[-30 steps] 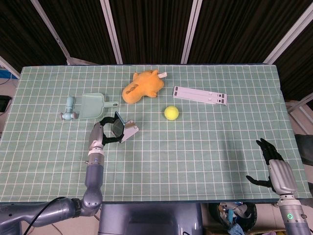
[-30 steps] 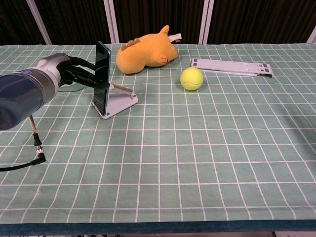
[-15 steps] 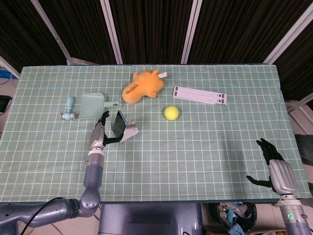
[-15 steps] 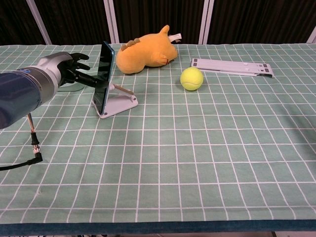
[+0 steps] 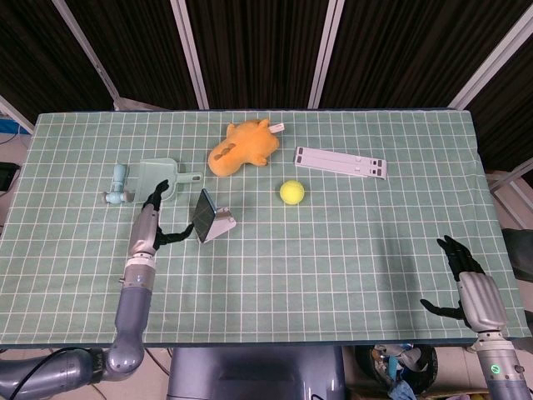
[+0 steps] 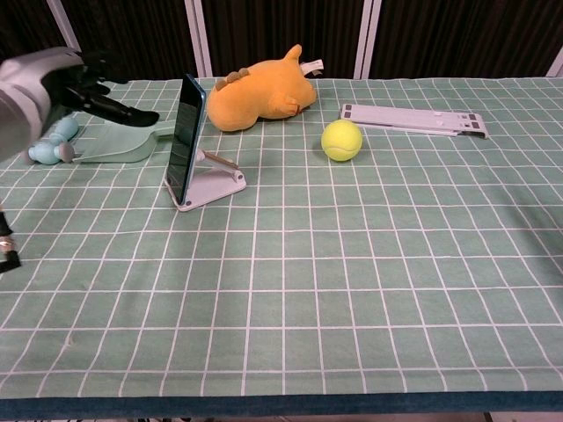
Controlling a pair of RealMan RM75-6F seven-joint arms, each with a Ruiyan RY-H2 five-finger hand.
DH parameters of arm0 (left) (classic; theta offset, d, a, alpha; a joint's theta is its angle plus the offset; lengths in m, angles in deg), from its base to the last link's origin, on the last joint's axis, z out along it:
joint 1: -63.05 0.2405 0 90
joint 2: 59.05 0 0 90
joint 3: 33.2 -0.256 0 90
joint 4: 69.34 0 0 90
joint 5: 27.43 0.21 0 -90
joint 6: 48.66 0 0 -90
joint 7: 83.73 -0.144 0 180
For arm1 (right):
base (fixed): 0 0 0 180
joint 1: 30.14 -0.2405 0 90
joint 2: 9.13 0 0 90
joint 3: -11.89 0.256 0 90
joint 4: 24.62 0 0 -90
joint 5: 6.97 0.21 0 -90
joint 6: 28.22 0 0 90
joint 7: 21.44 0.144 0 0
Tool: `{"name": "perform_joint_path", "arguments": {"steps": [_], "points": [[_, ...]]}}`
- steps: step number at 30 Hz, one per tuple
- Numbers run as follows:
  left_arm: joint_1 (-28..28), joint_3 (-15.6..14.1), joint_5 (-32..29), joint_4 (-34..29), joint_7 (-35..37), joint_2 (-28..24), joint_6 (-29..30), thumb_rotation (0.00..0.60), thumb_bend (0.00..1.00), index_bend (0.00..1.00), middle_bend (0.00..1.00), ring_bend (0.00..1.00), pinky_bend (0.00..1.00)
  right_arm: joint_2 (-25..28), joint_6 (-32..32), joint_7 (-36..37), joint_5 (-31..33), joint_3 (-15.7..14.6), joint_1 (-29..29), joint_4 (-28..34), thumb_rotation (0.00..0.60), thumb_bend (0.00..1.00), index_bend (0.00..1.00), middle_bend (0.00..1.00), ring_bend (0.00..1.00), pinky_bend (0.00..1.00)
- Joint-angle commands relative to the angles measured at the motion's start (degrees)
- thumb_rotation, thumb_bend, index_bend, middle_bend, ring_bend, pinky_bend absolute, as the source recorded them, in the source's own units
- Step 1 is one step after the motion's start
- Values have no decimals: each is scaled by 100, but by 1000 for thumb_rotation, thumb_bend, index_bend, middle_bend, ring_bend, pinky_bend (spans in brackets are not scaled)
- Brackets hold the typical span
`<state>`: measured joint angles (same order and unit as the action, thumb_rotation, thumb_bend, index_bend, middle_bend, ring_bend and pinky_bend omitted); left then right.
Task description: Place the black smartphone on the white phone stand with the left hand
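The left hand (image 5: 150,223) has let go and drawn back toward the bench's left edge, fingers released, leaving the black smartphone (image 6: 185,138) propped on the white phone stand (image 6: 211,184), so placement looks complete.

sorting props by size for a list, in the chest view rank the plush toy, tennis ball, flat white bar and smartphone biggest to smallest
1. Flat white bar, longest, though thin.
2. Plush toy, bulkiest.
3. Smartphone, nearer the camera, so its rank against the plush is unsure.
4. Tennis ball.

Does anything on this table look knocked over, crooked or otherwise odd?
Nothing stands out. The phone leans upright on its white stand, the left hand is open beside it, and the plush toy lies on its side.
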<state>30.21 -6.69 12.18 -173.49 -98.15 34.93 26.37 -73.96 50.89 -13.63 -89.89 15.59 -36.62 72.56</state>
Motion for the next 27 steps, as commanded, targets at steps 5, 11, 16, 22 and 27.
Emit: {"name": "perform_joint_path", "arguments": {"steps": [5, 11, 16, 22, 27], "points": [[855, -946, 1362, -563, 148, -1561, -21, 600, 213, 4, 40, 0, 0, -3, -4, -88, -36, -24, -6, -35, 600, 160, 0, 0, 0, 185], [1341, -1958, 3049, -107, 337, -2540, -24, 600, 187, 0, 0, 0, 0, -8, 8, -202, -56, -35, -8, -43, 600, 160, 0, 0, 0, 185], [1776, -2582, 4000, 391, 455, -2817, 382, 600, 102, 0, 0, 0, 0, -35, 36, -286, -75, -44, -1, -80, 600, 160, 0, 0, 0, 185], [2171, -2949, 4476, 829, 554, -2842, 781, 600, 69, 0, 0, 0, 0, -60, 77, -353, -122, -60, 9, -104, 600, 160, 0, 0, 0, 186], [2247, -2932, 4518, 948, 702, -2805, 828, 600, 69, 0, 0, 0, 0, -52, 125, -366, -159, -78, 33, -105, 600, 159, 0, 0, 0, 185]]}}
